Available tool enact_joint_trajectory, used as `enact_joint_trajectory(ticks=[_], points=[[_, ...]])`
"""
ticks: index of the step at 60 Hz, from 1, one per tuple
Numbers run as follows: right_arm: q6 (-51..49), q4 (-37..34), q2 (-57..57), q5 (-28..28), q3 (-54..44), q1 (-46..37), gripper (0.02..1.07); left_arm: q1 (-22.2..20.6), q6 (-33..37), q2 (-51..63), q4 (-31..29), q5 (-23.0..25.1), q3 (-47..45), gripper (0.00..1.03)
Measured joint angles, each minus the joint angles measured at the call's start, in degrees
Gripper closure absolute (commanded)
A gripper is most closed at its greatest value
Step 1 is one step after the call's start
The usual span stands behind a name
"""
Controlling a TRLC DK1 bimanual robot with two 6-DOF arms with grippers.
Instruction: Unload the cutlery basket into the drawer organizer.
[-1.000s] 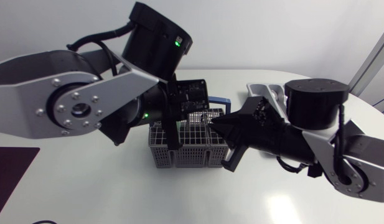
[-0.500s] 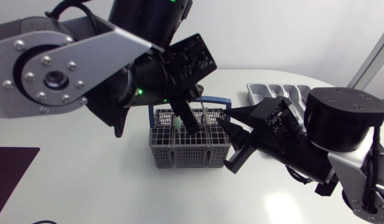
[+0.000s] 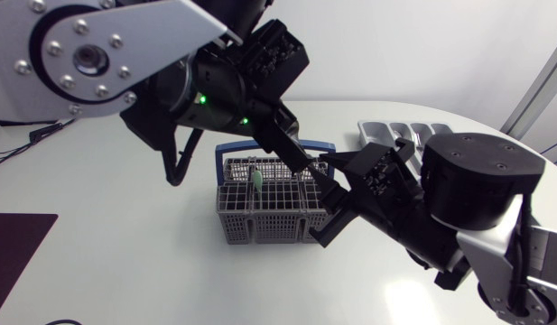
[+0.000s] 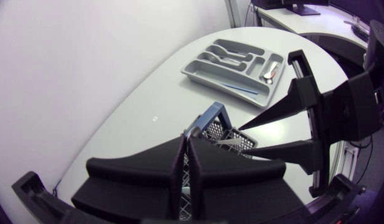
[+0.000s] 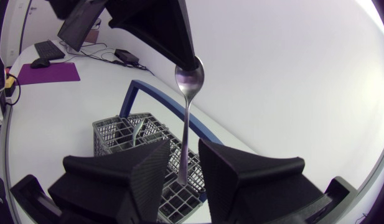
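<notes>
A silver spoon (image 5: 188, 118) hangs bowl-up above the grey cutlery basket (image 3: 269, 217) with its blue handle. My left gripper (image 3: 301, 162) is shut on the spoon's bowl. The spoon's handle hangs down between the fingers of my right gripper (image 5: 182, 171), which stand apart on either side without touching it. In the head view my right gripper (image 3: 325, 194) is at the basket's right end. A green-handled piece (image 3: 256, 178) stands in the basket. The grey drawer organizer (image 4: 238, 65) lies further back with cutlery in its compartments.
The organizer (image 3: 400, 134) sits at the table's back right, behind my right arm. My left arm's big links hang over the table's left half. A dark mat (image 3: 16, 248) lies at the front left edge.
My left gripper has risen from the basket with the spoon. My right gripper has opened wider and come in around the spoon's handle.
</notes>
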Motion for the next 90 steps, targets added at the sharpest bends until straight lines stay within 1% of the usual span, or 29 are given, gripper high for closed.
enact_joint_trajectory(ticks=[9,23,37,43,49,61,75,85,90], points=[[0.0,1.33,1.9,0.87,1.07,0.04,0.69,0.61,-2.49,0.13,-1.92,2.62,1.38,1.0],[-0.04,2.6,3.06,1.42,2.1,0.04,0.69,0.66,-4.39,0.15,-3.02,3.82,1.53,1.0],[-0.07,3.02,5.07,1.42,3.08,0.09,0.7,0.66,-4.79,0.15,-3.08,4.39,1.53,1.0],[-0.24,3.02,5.57,1.64,3.58,0.5,0.79,0.66,-4.79,0.15,-3.08,4.39,1.53,1.0],[-0.59,3.43,5.6,1.9,3.76,1.29,0.81,0.68,-4.81,0.15,-3.08,4.37,1.53,1.0],[-1.11,4.09,6.01,2.8,4.26,2.25,0.97,0.98,-4.81,0.15,-3.08,4.37,1.53,1.0],[-1.29,4.15,6.12,3.17,4.33,2.29,1.0,0.96,-5.05,0.15,-3.5,4.35,1.53,1.0],[-1.29,4.26,6.12,3.37,4.33,2.29,1.0,0.96,-5.88,0.15,-3.52,4.33,1.53,0.99],[-1.29,4.26,6.12,3.32,4.33,2.27,1.0,0.96,-5.88,0.15,-3.52,4.31,1.53,0.94]])
